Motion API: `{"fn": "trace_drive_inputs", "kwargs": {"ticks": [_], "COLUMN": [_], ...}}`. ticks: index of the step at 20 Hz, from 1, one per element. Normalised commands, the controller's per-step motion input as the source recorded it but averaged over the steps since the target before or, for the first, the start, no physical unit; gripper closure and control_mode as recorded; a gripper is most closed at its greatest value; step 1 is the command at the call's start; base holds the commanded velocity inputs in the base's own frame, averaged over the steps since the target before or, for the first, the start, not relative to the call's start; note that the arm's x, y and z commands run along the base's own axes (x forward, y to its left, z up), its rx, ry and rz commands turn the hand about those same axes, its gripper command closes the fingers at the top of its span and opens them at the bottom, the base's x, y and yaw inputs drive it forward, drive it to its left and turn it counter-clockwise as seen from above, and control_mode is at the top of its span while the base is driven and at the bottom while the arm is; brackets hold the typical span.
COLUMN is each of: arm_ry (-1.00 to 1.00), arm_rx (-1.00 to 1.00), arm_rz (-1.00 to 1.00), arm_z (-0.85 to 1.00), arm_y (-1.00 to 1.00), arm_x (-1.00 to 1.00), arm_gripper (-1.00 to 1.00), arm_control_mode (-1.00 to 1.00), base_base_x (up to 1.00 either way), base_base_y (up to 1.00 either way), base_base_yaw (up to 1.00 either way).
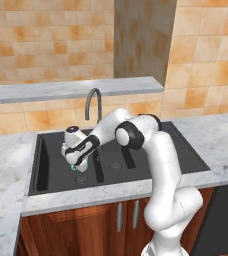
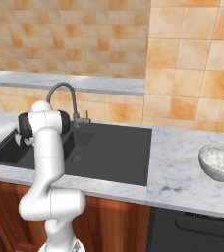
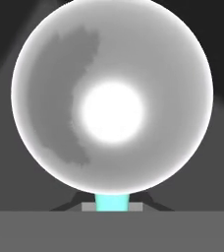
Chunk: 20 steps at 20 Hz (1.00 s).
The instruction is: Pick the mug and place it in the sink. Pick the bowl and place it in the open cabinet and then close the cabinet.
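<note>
Gripper [image 1: 76,166] clamped on mug [image 3: 112,98], low inside sink [image 1: 136,172]

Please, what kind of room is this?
A kitchen, it seems: a black sink with a grey gooseneck tap sits in a marble counter, with tiled walls behind and wooden doors below.

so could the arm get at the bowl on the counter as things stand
Probably not yet. The gripper is shut on the mug, low in the sink's left basin, and must let go first. The bowl sits unobstructed on the counter, far to the arm's right.
</note>
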Motion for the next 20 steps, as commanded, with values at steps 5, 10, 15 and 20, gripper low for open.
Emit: {"fn": "trace_drive_inputs", "kwargs": {"ticks": [5, 10, 15, 20], "arm_ry": [0.02, 0.00, 0.00, 0.00], "arm_rx": [0.01, 0.00, 0.00, 0.04], "arm_rz": [-0.04, -0.03, -0.01, 0.00], "arm_z": [-0.35, -0.38, -0.38, -0.39], "arm_y": [0.10, 0.03, 0.00, 0.00], "arm_x": [0.38, 0.33, 0.31, 0.08], "arm_gripper": [1.00, 1.00, 1.00, -1.00], "arm_control_mode": [-1.00, -1.00, -1.00, -1.00], "base_base_x": [0.00, 0.00, 0.00, 0.00], "base_base_y": [0.00, 0.00, 0.00, 0.00], "base_base_yaw": [0.00, 0.00, 0.00, 0.00]}}
